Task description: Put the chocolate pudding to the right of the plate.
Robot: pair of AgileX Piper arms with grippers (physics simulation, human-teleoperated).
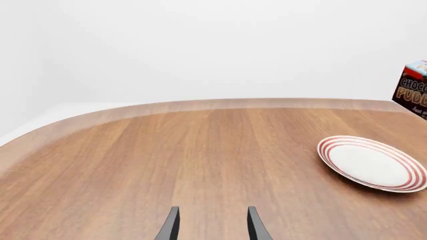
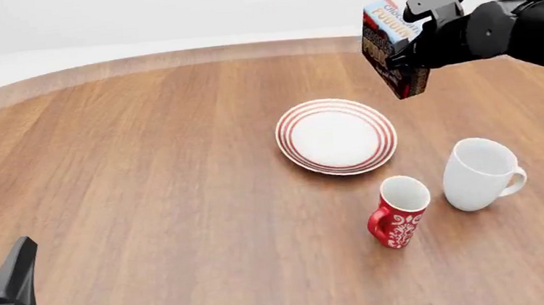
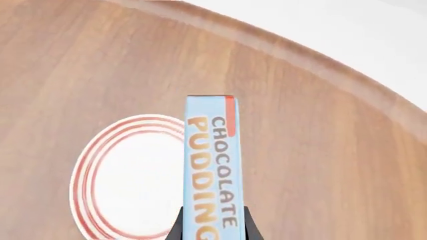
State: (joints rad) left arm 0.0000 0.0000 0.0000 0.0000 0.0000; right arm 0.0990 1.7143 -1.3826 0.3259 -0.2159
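My right gripper [image 2: 404,56] is shut on the chocolate pudding [image 2: 388,41], a carton with a light blue top and dark brown front. It holds the carton tilted in the air, behind and to the right of the plate [image 2: 336,136]. The plate is white with red rings and lies flat mid-table. In the right wrist view the pudding [image 3: 212,160] sits between the fingers, with the plate [image 3: 127,180] below and beside it. My left gripper [image 1: 213,226] is open and empty, low at the near left [image 2: 9,290], far from both. The left wrist view shows the plate [image 1: 372,162] and part of the pudding [image 1: 413,90].
A red patterned mug [image 2: 396,212] stands just in front of the plate's right side. A plain white mug [image 2: 480,172] stands to its right. The wooden table's curved far edge [image 2: 197,56] runs behind the plate.
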